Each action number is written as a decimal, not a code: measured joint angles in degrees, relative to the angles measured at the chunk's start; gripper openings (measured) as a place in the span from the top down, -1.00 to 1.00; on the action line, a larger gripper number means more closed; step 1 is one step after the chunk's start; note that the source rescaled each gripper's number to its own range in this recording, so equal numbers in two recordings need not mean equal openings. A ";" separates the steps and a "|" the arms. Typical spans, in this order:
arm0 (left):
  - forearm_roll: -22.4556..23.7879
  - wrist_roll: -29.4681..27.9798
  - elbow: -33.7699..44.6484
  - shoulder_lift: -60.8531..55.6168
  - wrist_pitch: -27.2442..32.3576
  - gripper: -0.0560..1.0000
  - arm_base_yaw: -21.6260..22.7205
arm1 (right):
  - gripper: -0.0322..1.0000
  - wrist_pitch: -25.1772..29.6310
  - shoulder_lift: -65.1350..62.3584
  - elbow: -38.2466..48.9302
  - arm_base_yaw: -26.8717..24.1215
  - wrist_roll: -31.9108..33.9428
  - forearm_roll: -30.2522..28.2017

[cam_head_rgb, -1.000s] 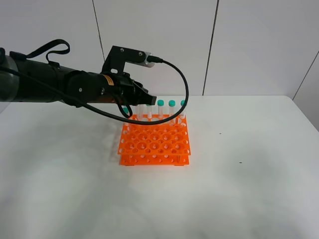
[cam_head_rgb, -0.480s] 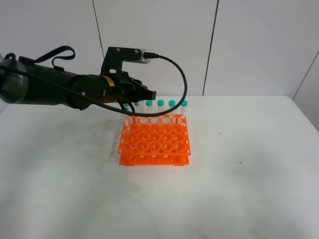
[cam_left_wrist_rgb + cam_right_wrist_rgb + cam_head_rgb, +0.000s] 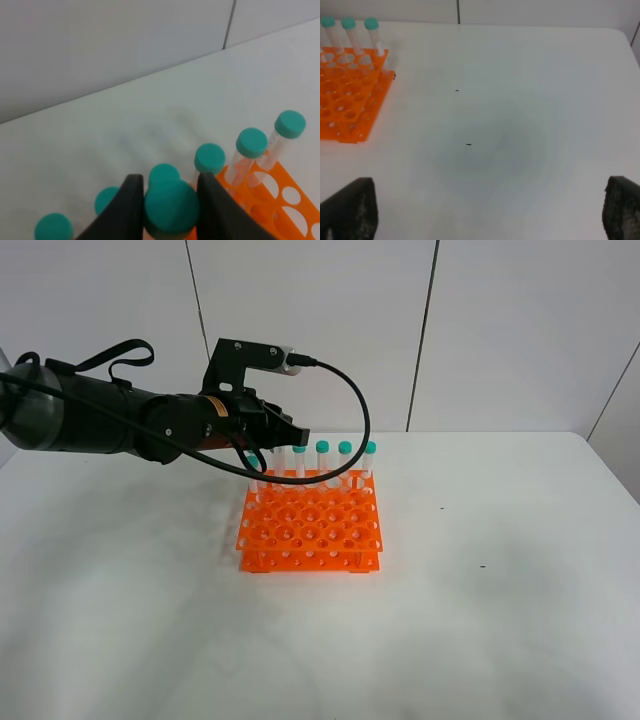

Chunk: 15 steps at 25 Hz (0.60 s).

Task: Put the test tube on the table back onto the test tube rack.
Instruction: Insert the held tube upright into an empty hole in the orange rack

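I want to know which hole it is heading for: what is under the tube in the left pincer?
Around the tube show other teal caps and the rack. Its own cap and the left pincer cover the hole right below.

Bright, diffuse light; soft grey shadows on desk (image 3: 520, 640). Left wrist view: near tube cap (image 3: 171, 207) and jaws blurred. Right wrist view slightly soft.

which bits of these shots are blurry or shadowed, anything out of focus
Left wrist view: the tube pinched between the left gripper's fingers is soft, while the caps farther off look sharper. Right wrist view: the right gripper's fingers are blurred, and a faint grey shadow lies on the table. Exterior high view: even light, no glare, rack sharp.
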 joint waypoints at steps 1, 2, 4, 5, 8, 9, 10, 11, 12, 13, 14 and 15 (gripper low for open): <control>0.13 0.18 0.00 0.00 0.00 0.89 0.00 | -1.00 0.00 0.00 0.00 0.00 0.00 0.00; 0.18 0.22 0.13 0.00 0.00 0.89 0.00 | -1.00 0.00 0.00 0.00 0.00 0.00 0.00; 0.18 -0.04 0.64 0.00 0.00 0.89 0.00 | -1.00 0.00 0.00 0.00 0.00 0.00 0.00; 0.18 -0.40 0.96 0.00 0.00 0.89 0.00 | -1.00 0.00 0.00 0.00 0.00 0.00 0.00; 0.25 -0.40 1.39 0.00 0.00 0.89 0.00 | -1.00 0.00 0.00 0.00 0.00 0.00 0.00; 0.25 -0.40 1.39 0.00 -0.19 0.89 0.00 | -1.00 0.00 0.00 0.00 0.00 0.00 0.00; 0.26 -0.40 1.39 0.00 -0.48 0.89 0.00 | -1.00 0.00 0.00 0.00 0.00 0.00 0.00; 0.26 -0.40 1.39 0.00 -0.56 0.89 0.00 | -1.00 0.00 0.00 0.00 0.00 0.00 0.00; 0.26 -0.40 1.39 0.00 -0.76 0.89 0.00 | -1.00 0.00 0.00 0.00 0.00 0.00 0.00; 0.26 -0.77 1.39 0.00 -0.76 0.89 0.00 | -1.00 0.00 0.00 0.00 0.00 0.00 0.00; 0.26 -0.76 1.39 0.00 -0.81 0.89 0.00 | -1.00 0.00 0.00 0.00 0.00 0.00 0.00; 0.26 -0.76 1.39 0.14 -0.87 0.89 0.00 | -1.00 0.00 0.00 0.00 0.00 0.00 0.00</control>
